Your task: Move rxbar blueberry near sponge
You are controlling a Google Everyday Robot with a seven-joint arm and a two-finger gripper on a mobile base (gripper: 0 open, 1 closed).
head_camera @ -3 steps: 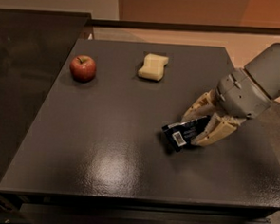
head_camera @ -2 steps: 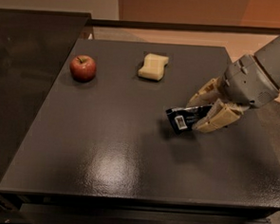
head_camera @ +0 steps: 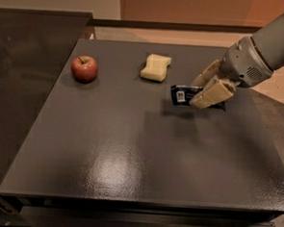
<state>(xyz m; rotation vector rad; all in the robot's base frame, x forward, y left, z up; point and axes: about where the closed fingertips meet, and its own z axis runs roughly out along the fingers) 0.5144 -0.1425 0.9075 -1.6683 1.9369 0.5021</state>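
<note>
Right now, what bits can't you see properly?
In the camera view:
1. The rxbar blueberry's middle is covered by the gripper shut on it, right of the sponge.
2. The bar's print is too small to read.
3. The arm's upper part is cut off by the right edge.

1 rxbar blueberry (head_camera: 182,95), 1 sponge (head_camera: 156,67), 1 red apple (head_camera: 84,68), 1 table (head_camera: 129,158), and 1 gripper (head_camera: 196,94) at the table's right.
</note>
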